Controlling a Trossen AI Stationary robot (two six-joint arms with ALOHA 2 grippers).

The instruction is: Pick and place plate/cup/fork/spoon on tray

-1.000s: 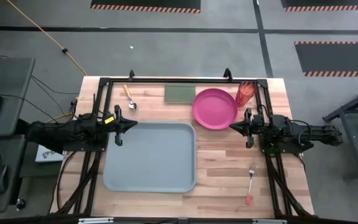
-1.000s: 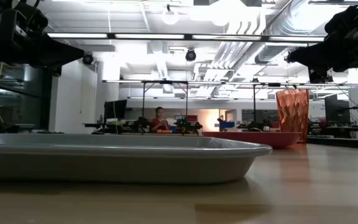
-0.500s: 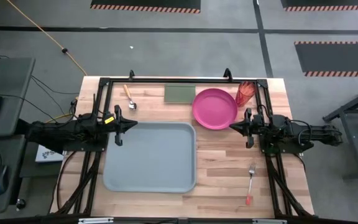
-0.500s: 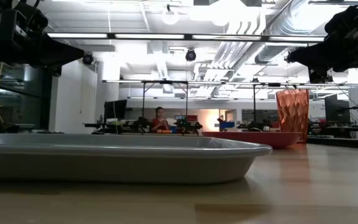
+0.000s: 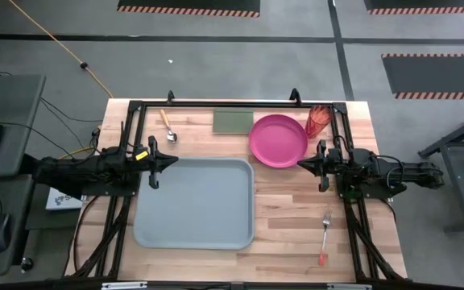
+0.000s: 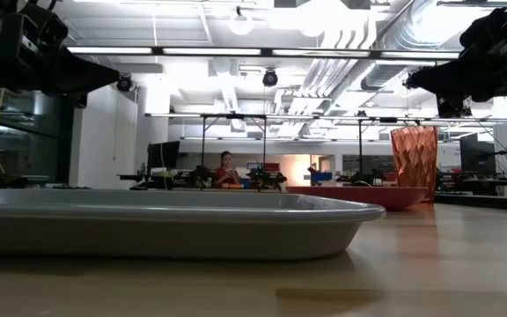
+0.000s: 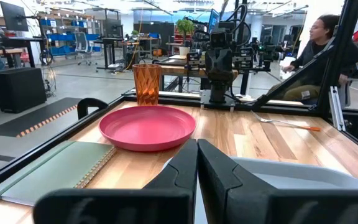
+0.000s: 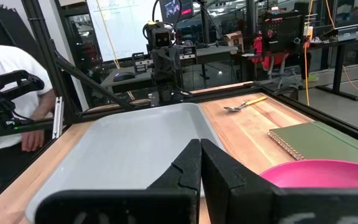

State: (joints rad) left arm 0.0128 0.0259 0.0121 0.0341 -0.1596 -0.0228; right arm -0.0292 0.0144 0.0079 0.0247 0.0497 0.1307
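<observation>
The round magenta-pink plastic plate (image 5: 279, 139) lies on the bare wood just beyond the far right corner of the large grey-blue rectangular plastic tray (image 5: 194, 203), and the right gripper (image 5: 303, 163), fingers pressed together, hovers just beside the plate's near rim, so this arm looks the natural one for it. The left gripper (image 5: 172, 162), fingers likewise together, hangs over the tray's far left edge, well apart from the plate and nearer the orange-handled metal spoon (image 5: 168, 126), whose long axis runs roughly front to back
</observation>
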